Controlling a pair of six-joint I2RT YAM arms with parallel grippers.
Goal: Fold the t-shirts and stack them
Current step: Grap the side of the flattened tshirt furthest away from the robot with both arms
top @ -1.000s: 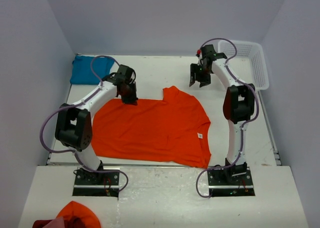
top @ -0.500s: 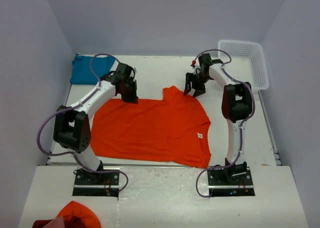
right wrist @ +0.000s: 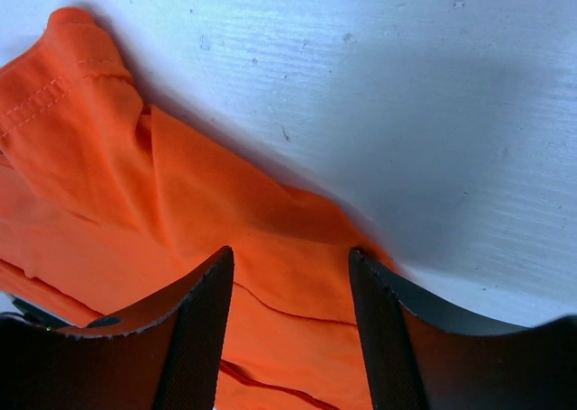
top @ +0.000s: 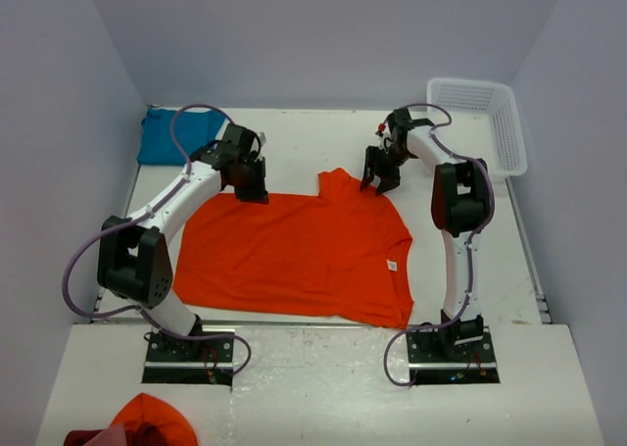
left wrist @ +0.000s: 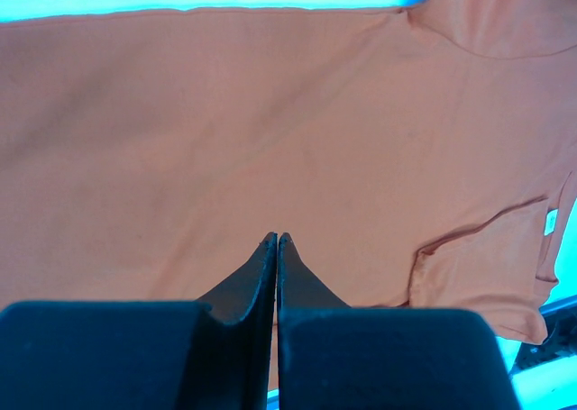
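Observation:
The orange t-shirt (top: 294, 255) lies spread flat mid-table, collar toward the right and white label (top: 390, 265) near its right edge. The teal-blue t-shirt (top: 168, 137) lies folded flat in the back left corner. My left gripper (top: 251, 183) is above the orange shirt near its back edge; in the left wrist view its jaws (left wrist: 276, 237) are shut, tips together over the orange fabric (left wrist: 297, 131), with nothing visibly pinched. My right gripper (top: 380, 179) is down at the shirt's back edge right of the back sleeve, open, its fingertips (right wrist: 288, 252) straddling a rumpled orange fold (right wrist: 270, 239).
A white plastic basket (top: 507, 123) stands at the back right corner. More orange and red cloth (top: 147, 419) lies off the table at the bottom left. Bare white tabletop (top: 313, 137) runs behind the orange shirt.
My right gripper has swung left and down from beside the basket to the orange shirt's back edge by the back sleeve. The left gripper has stayed put, its elbow shifting slightly.

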